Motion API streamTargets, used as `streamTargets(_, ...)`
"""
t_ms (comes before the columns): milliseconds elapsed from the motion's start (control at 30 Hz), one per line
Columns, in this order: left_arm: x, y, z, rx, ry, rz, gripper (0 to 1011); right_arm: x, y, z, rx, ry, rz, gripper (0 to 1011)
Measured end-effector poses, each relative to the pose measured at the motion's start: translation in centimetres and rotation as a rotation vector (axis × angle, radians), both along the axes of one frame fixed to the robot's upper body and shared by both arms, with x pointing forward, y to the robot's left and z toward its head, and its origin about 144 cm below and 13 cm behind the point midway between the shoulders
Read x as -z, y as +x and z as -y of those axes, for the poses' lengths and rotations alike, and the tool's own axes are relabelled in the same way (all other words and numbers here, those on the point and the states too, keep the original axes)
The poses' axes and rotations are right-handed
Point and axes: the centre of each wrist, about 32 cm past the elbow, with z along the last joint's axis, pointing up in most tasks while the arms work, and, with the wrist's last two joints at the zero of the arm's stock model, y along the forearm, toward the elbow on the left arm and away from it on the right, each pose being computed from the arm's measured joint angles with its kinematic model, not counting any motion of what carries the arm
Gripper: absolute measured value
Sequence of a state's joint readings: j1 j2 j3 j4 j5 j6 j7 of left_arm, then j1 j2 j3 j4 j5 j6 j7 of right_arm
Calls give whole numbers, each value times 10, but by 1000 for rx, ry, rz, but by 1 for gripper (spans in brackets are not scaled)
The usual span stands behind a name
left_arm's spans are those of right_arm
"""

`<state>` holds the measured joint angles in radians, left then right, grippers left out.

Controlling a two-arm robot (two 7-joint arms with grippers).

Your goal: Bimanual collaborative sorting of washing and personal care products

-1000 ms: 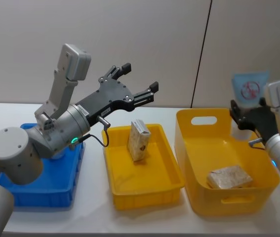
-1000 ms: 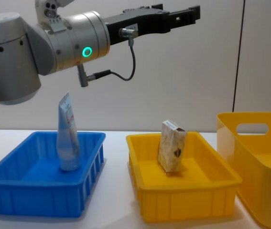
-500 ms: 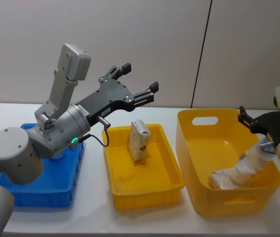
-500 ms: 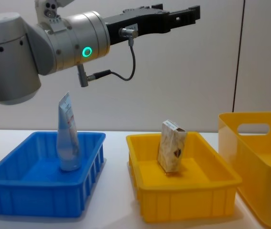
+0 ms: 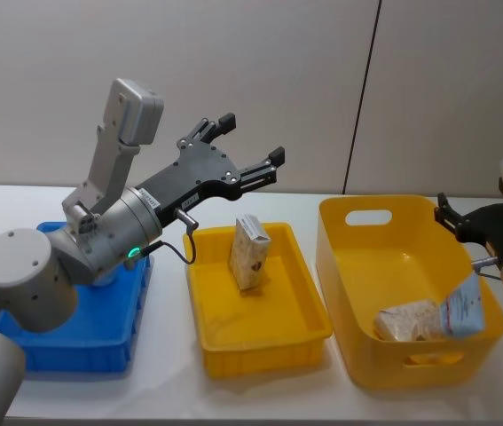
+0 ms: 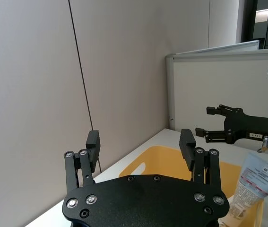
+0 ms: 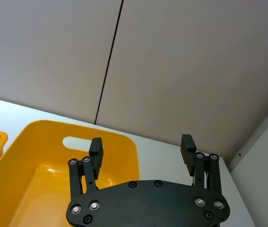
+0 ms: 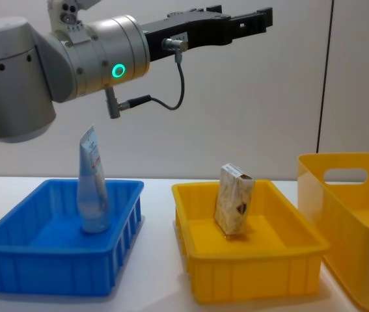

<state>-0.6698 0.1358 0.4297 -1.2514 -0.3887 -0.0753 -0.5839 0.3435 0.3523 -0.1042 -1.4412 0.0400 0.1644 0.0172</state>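
Since a second ago the right claw has let go of its tube: then it held a squeeze tube high over the deep yellow bin, half a second ago the tube was blurred going down, and now that squeeze tube lies tilted inside the bin against the right wall, touching the beige carton on the bin floor. Right claw is now empty, fingers spread, just above the bin's far right rim. Bin looks nudged slightly.

Left claw unchanged, held high over the far edge of the shallow yellow tray, fingers spread, holding nothing. In the tray a second carton stands upright, leaning a bit.

All bins sit on the white worktop. Left arm hides most of the blue bin from the head camera; the chest view shows another tube standing upright, cap down, inside that bin. The left wrist view sees the right claw side-on across the deep bin, with the dropped tube's printed top below it. The right wrist view shows its own spread fingers over the bin's handle slot.
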Motion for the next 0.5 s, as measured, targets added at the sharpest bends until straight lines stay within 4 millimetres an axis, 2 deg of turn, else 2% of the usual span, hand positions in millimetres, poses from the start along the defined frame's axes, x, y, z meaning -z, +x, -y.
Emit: streamTargets(500,0,0,0,0,0,0,1001,0,-1,1,6,0,-2,1002)
